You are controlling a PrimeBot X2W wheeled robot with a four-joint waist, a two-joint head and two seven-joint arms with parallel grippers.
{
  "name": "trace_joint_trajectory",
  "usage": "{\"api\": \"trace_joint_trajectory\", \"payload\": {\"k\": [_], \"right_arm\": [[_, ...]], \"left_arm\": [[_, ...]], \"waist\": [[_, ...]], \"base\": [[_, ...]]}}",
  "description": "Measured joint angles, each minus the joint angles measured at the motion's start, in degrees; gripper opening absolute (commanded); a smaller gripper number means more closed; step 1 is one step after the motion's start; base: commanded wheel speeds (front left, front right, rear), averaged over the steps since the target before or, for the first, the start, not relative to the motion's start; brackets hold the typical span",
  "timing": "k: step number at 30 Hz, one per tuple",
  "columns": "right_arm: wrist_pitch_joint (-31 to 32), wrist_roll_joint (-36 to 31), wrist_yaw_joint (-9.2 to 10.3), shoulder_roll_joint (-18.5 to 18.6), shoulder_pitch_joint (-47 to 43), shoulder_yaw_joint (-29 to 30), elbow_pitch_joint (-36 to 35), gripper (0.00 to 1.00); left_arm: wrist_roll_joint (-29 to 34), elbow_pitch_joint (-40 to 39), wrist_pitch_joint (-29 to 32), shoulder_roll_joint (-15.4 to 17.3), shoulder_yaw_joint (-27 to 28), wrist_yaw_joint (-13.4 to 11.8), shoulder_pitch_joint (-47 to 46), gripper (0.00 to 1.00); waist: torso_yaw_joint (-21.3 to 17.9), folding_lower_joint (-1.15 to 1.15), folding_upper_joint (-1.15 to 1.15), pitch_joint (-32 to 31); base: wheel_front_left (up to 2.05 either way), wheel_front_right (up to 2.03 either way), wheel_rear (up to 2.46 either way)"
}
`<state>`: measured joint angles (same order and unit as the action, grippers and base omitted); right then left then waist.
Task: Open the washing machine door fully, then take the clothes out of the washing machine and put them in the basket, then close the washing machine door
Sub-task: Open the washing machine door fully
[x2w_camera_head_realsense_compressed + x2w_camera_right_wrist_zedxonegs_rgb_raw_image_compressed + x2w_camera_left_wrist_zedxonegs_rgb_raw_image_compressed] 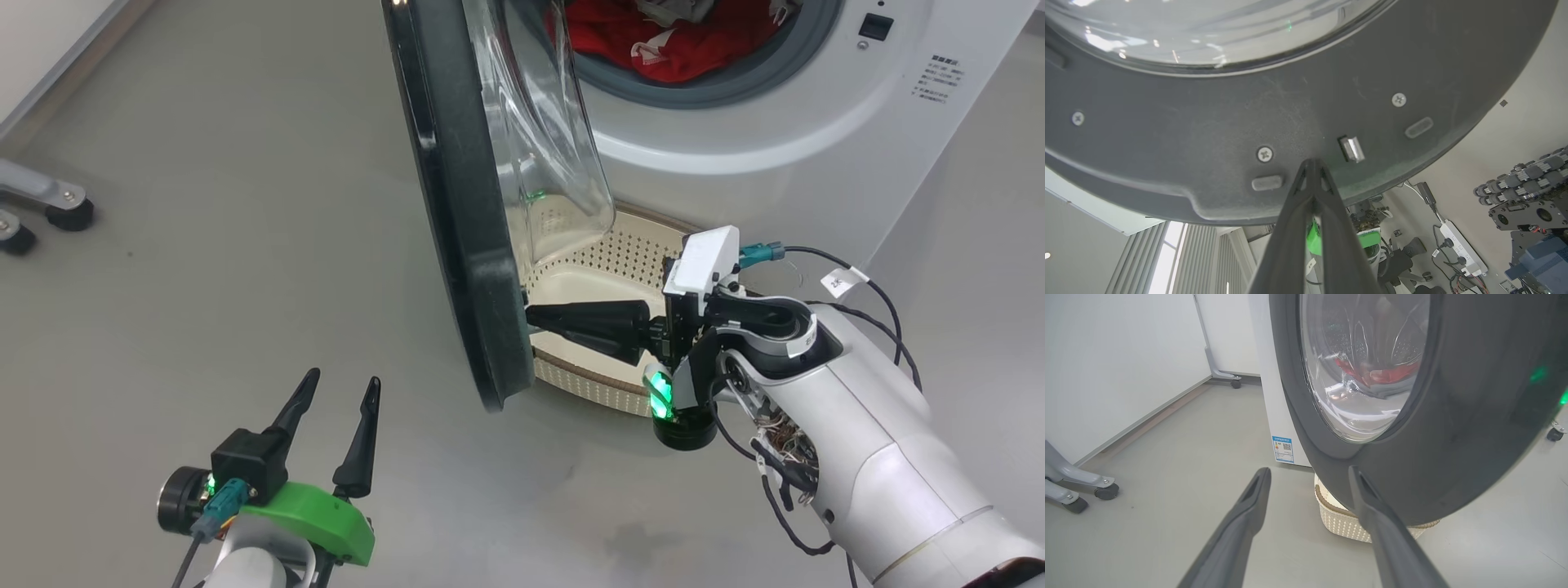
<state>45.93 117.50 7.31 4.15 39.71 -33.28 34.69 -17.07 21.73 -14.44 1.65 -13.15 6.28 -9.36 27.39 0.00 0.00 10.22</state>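
Floor [245, 245]: door [469, 204] against right end effector [531, 315]

The washing machine door [465, 204] hid the basket [620, 245] at its nine-o'clock side; the clothes [694, 49] were cut off at twelve o'clock; the blue label [1283, 449] was too small to read.

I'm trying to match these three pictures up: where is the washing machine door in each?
Head view: the washing machine door stands edge-on, from top centre down to the middle.
Left wrist view: the door, outer face, upper right.
Right wrist view: the door, inner face, across the top.
Shared landmark: its clear glass bowl, visible in all three.
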Motion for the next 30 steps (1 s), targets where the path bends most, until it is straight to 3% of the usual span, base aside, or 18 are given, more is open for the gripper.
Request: {"api": "trace_joint_trajectory", "payload": {"k": [16, 30], "right_arm": [[-5.5, 8.1, 0.0, 0.1, -0.5, -8.7, -4.5, 0.0], [-10.3, 10.2, -0.07, -0.1, -0.2, -11.5, -5.5, 0.0]], "left_arm": [[-1.2, -0.5, 0.0, 0.0, 0.0, -0.7, 0.2, 1.0], [-1.5, -1.4, 0.0, 0.0, 2.4, -1.5, 0.4, 1.0]], "waist": [[1.4, 0.0, 0.0, 0.4], [-0.3, 0.0, 0.0, -0.1]], "base": [[0.0, 0.0, 0.0], [0.0, 0.0, 0.0]]}}
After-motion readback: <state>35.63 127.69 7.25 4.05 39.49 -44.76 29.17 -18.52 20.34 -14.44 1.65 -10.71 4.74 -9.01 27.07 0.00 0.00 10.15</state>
